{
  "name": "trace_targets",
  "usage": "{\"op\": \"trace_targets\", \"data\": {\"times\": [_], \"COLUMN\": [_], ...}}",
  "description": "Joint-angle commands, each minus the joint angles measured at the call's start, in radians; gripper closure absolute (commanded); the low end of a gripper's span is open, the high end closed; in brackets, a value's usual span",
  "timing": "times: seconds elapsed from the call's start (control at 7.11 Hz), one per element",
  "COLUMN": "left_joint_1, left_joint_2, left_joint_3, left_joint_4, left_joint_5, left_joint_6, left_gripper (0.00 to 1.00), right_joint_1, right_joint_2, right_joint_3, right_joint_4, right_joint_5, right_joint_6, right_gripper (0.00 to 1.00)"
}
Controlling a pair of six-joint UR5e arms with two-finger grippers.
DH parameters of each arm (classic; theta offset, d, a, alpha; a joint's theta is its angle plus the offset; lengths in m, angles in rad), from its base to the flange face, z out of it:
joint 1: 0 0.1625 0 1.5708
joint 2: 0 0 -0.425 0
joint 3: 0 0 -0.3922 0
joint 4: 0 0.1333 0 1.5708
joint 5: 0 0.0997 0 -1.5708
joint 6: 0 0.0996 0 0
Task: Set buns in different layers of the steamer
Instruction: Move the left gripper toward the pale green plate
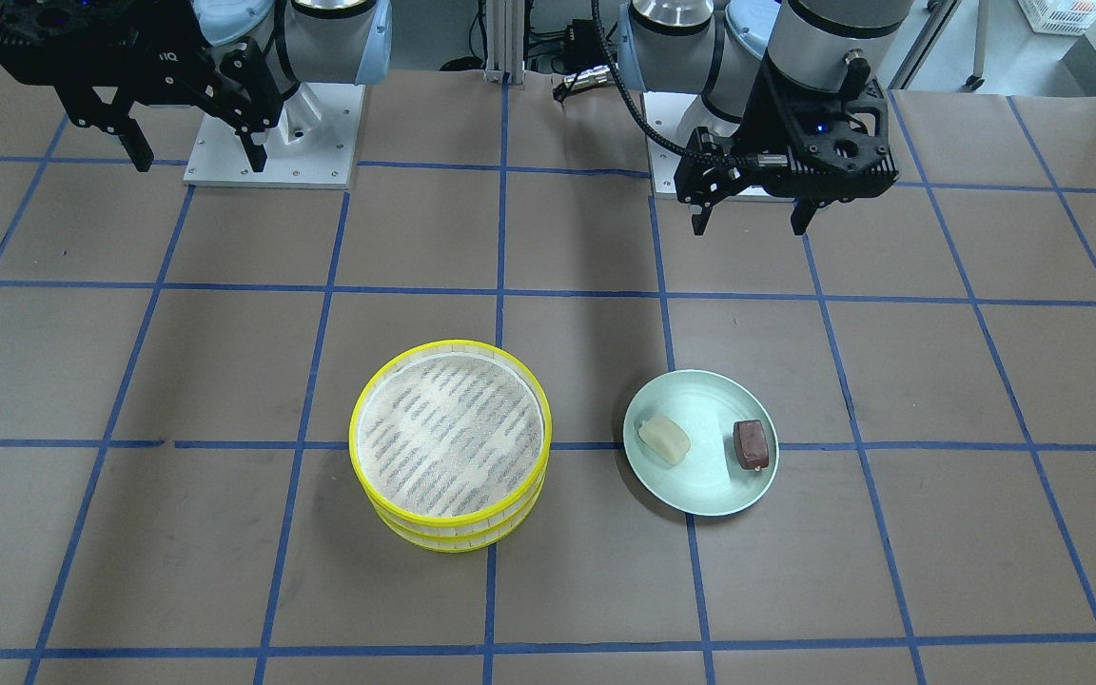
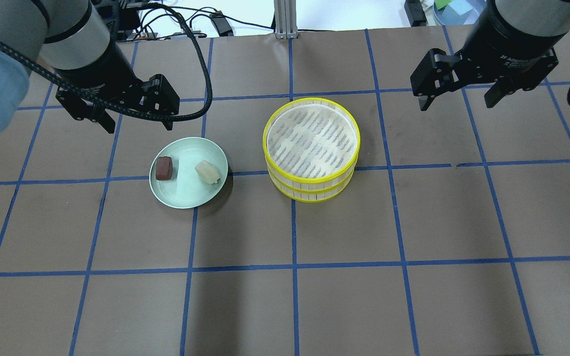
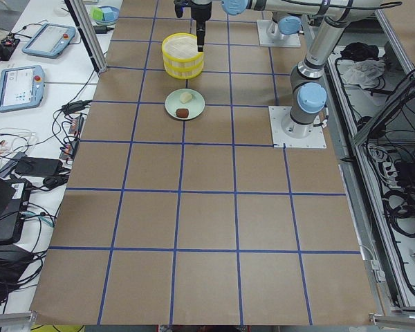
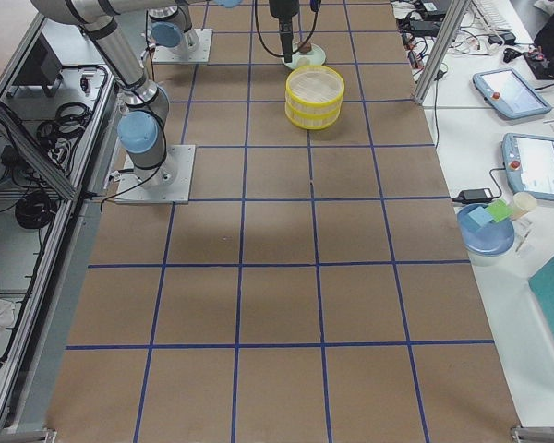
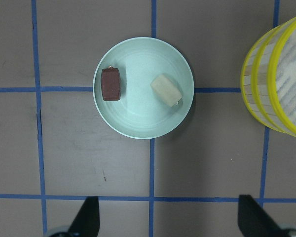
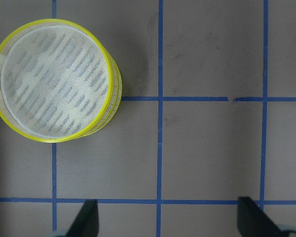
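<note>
The steamer (image 2: 311,148) stands mid-table as two stacked yellow-rimmed layers; its top tier's striped floor is bare. It also shows in the front view (image 1: 450,442), the left wrist view (image 5: 281,79) and the right wrist view (image 6: 54,79). The cream bun (image 2: 208,172) and the dark reddish-brown bun (image 2: 164,168) lie apart on a pale green plate (image 2: 188,195); both show in the left wrist view, cream (image 5: 166,89) and brown (image 5: 110,84). My left gripper (image 2: 134,118) hangs open above the table just behind the plate. My right gripper (image 2: 458,96) hangs open to the steamer's right, empty.
The brown table covering carries a blue tape grid. Both arm bases (image 1: 272,124) stand at the robot's edge. Tablets (image 3: 14,86) and cables lie beyond the table's far edge on the operators' side.
</note>
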Motion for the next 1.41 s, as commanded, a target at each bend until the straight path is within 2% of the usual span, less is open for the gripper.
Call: {"op": "trace_targets", "data": {"times": [0.0,0.7,0.84,0.99,1.27], "left_joint_1": [0.0,0.031,0.032,0.032,0.032], "left_joint_2": [0.001,-0.018,-0.037,-0.06,-0.102], "left_joint_3": [0.0,-0.003,-0.003,-0.003,-0.003], "left_joint_4": [0.0,0.005,0.034,0.087,0.095], "left_joint_5": [0.0,-0.002,-0.003,-0.005,-0.005], "left_joint_6": [0.001,0.013,0.045,0.16,0.072], "left_gripper": [0.0,0.0,0.0,0.0,0.0], "right_joint_1": [0.001,-0.001,-0.001,0.001,0.001], "right_joint_2": [-0.001,0.001,0.001,0.003,0.003], "right_joint_3": [0.004,0.007,0.007,0.008,0.008], "right_joint_4": [0.002,0.003,0.005,0.005,0.008], "right_joint_5": [-0.008,0.001,0.001,0.003,0.003], "right_joint_6": [-0.023,-0.023,-0.023,-0.024,-0.024], "right_gripper": [0.0,0.0,0.0,0.0,0.0]}}
